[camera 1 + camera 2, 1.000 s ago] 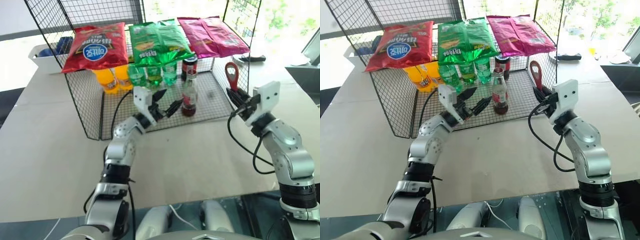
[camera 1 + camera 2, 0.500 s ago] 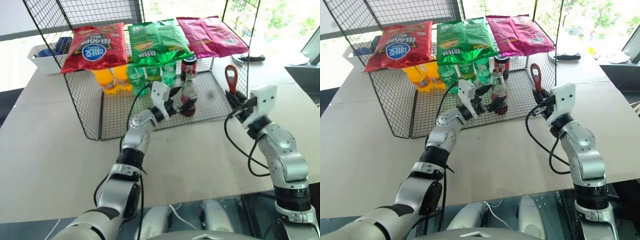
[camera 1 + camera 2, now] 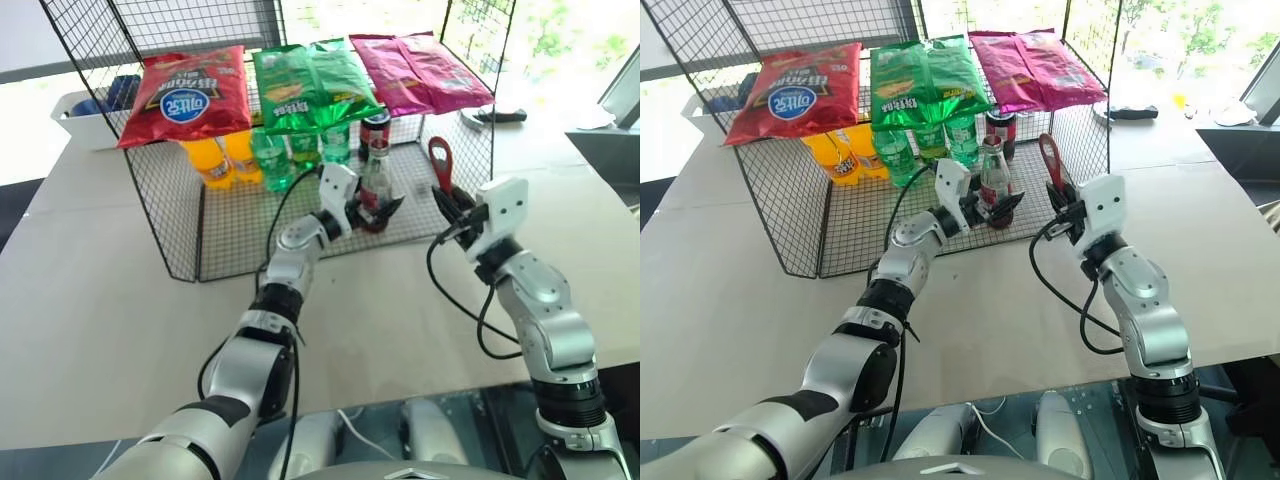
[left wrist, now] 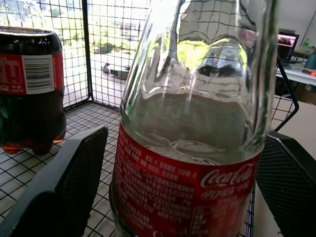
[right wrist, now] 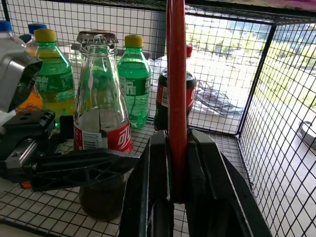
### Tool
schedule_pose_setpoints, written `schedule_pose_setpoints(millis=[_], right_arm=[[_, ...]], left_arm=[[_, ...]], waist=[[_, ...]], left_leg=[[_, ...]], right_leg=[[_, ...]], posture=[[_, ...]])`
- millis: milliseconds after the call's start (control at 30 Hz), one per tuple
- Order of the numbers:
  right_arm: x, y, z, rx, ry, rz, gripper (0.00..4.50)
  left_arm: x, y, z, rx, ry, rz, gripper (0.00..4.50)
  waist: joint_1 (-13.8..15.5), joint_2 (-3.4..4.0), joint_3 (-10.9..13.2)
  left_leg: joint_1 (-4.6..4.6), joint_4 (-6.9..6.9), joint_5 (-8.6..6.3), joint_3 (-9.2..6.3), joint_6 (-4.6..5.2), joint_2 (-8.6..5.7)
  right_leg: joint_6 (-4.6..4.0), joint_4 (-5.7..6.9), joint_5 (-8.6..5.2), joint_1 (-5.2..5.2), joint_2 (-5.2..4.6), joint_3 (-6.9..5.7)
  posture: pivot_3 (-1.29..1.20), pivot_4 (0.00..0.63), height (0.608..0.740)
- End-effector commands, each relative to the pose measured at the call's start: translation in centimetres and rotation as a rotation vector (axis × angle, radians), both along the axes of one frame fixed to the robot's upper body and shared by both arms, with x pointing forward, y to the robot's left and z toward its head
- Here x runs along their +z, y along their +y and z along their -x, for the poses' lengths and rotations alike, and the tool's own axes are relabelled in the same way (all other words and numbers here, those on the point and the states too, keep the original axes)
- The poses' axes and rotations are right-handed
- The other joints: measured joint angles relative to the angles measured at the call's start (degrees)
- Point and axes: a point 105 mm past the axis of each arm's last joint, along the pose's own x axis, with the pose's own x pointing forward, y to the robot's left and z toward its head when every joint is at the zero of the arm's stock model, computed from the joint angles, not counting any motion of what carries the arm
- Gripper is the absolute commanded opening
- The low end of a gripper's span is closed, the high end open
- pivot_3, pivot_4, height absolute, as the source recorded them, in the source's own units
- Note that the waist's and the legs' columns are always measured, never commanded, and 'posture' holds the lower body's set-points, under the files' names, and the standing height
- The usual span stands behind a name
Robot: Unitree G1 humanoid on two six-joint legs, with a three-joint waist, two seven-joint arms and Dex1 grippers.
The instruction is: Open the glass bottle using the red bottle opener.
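Standing at the left: a red crisp bag [image 3: 190, 92] on the wire rack [image 3: 180, 240], orange bottles [image 3: 212, 160] under it; green plastic bottles [image 3: 275, 158] beside them
Left gripper [image 3: 372, 212]: reaching into the rack, its fingers [image 4: 64, 182] spread either side of the glass bottle, not yet clamped on it
Glass bottle [image 3: 377, 180]: upright on the rack floor, cap on; a dark short bottle [image 3: 377, 128] behind it
Right gripper [image 3: 447, 203]: clamped on the red bottle opener [image 3: 440, 162], held upright with loop on top, just right of the bottle, over the desk [image 3: 100, 300]
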Motion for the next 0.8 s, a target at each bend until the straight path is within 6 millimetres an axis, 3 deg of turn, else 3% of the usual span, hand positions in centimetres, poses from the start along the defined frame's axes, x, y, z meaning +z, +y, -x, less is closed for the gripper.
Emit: schedule_pose_setpoints(millis=[33, 300, 433, 567, 700, 800], right_arm=[[1.8, 0.4, 0.7, 0.011, -0.086, -0.002, 0.00], [1.9, 0.3, 0.6, 0.005, -0.096, 0.003, 0.00], [2.0, 0.3, 0.6, 0.000, -0.099, 0.001, 0.00], [2.0, 0.2, 0.4, -0.005, -0.099, -0.002, 0.00], [2.0, 0.3, 0.3, 0.003, -0.097, -0.005, 0.00], [1.8, 0.7, 0.2, 0.019, -0.091, -0.010, 0.00]], left_arm=[[1.3, -0.3, 0.3, -0.015, -0.062, 0.009, 2.76], [2.4, 1.2, 1.9, 0.007, -0.140, 0.010, 2.81], [4.1, 2.6, 4.1, 0.004, -0.163, 0.029, 2.81], [5.0, 4.5, 8.1, -0.034, -0.109, 0.056, 2.81], [4.6, 5.5, 10.2, -0.012, -0.065, 0.033, 2.81], [2.4, 5.8, 12.0, -0.035, 0.037, 0.016, 2.81]], waist=[[-0.11, 0.00, 0.00], [-0.89, 0.01, 0.00], [-1.04, 0.02, -0.01], [-1.42, 0.04, -0.02], [-1.03, 0.04, -0.02], [-0.63, 0.05, -0.03]], left_leg=[[0.00, 0.00, 0.00, 0.00, 0.00, 0.00], [0.00, -0.01, 0.00, -0.01, 0.00, 0.00], [-0.15, -0.04, 0.00, 0.02, 0.00, 0.03], [-0.59, 0.25, 0.00, 0.00, 0.00, 0.02], [-0.62, 0.44, 0.00, -0.02, 0.00, -0.01], [-0.58, 0.59, 0.00, 0.00, -0.01, -0.02]], right_leg=[[0.00, 0.00, 0.00, 0.00, 0.00, 0.00], [0.00, 0.00, 0.00, -0.02, 0.00, 0.01], [0.00, 0.07, 0.00, -0.21, 0.03, 0.08], [-0.01, 0.21, 0.01, -0.57, 0.03, 0.07], [-0.01, 0.29, 0.01, -0.53, 0.02, 0.02], [-0.04, 0.45, 0.04, -0.47, 0.05, 0.02]], posture=[[0.00, 0.150, 0.740], [0.00, 0.150, 0.740], [0.00, 0.150, 0.740], [0.00, 0.150, 0.740], [0.00, 0.150, 0.740], [0.00, 0.150, 0.740]])
